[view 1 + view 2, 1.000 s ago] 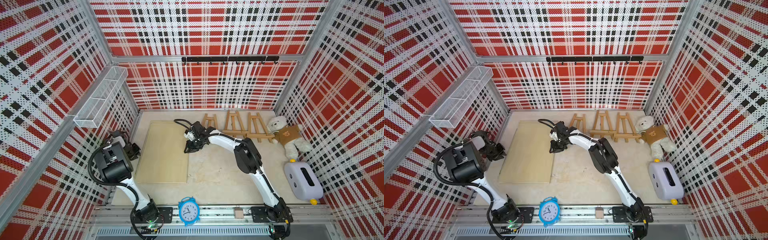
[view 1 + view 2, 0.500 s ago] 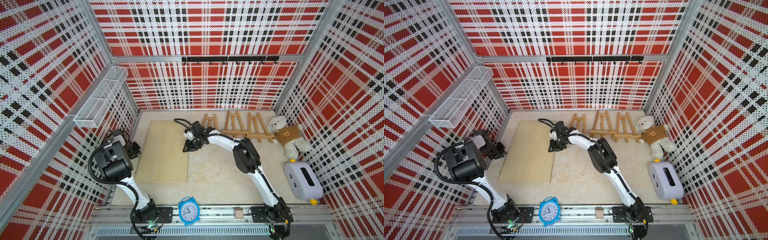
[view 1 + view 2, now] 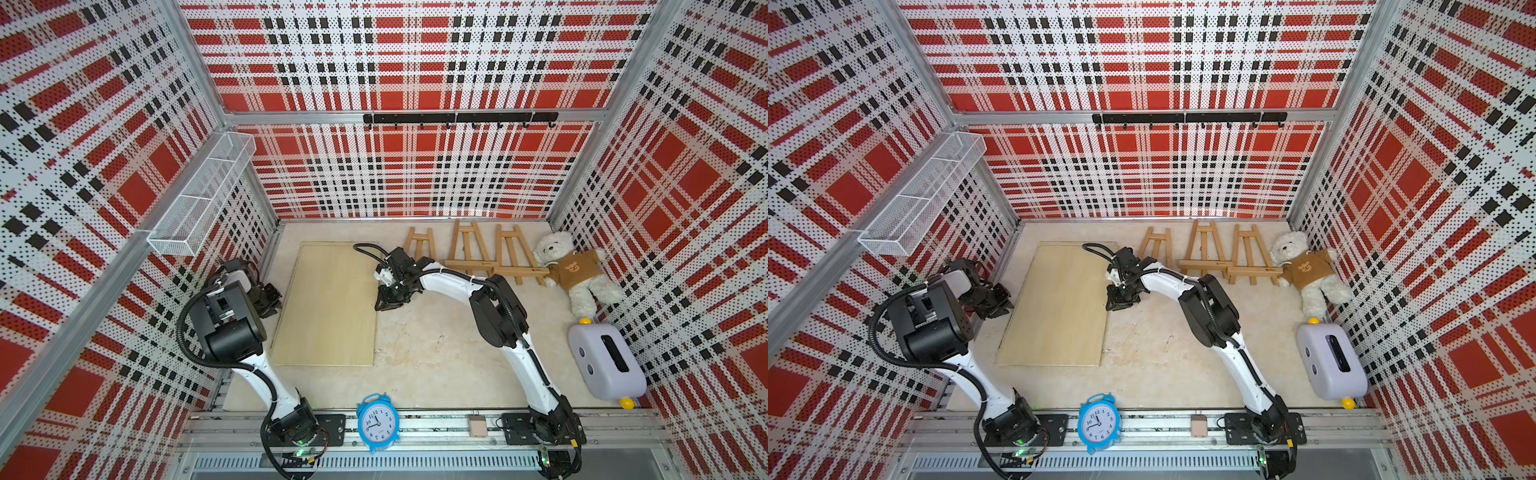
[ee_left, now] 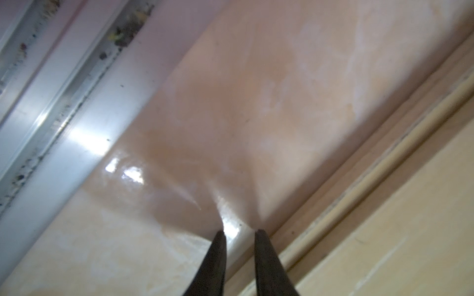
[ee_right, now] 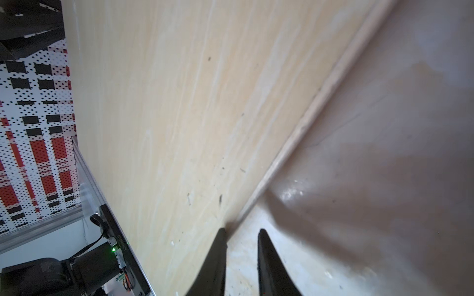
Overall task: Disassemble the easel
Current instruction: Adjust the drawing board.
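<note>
The left gripper (image 4: 239, 232) holds its fingers (image 4: 216, 258) a narrow gap apart with nothing between them, tips low over the bare tabletop (image 4: 230, 102). The wooden board (image 3: 328, 307) runs just beside one finger. At the board's opposite long edge, the right gripper (image 5: 242, 230) shows a similar slim, empty gap, one fingertip (image 5: 220, 246) at the board's edge. The three wooden easels (image 3: 469, 253) sit well apart from these fingers, back past the wrist, with a teddy bear (image 3: 577, 270) beside them.
</note>
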Controlling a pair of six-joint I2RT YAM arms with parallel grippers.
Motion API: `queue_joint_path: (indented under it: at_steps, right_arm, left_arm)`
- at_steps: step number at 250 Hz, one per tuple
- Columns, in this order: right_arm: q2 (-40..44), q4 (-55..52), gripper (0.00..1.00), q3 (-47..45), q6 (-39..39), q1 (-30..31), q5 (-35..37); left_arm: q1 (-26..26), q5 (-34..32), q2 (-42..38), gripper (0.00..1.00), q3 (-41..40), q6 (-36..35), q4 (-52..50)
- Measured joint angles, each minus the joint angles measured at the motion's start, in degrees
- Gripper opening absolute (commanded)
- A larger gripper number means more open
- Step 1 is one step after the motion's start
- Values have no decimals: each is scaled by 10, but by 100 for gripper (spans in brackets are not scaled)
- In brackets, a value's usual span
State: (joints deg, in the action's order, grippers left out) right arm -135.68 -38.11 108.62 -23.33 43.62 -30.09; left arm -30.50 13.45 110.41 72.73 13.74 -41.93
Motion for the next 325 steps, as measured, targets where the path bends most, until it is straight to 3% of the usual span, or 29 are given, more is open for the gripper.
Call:
queue_joint_path:
  at_steps: [182,247,325]
  right_arm:
    - [-39,0,21,80,-7,-6,-20]
    - [0,5,14,15,7,-13,-7]
    - [18,-9,14,-33,24,-18,8]
  left_arm:
    - [24,0,6,25,29,10,-3]
    - [24,1,7,25,40,10,-10]
    - [35,1,7,25,44,12,-12]
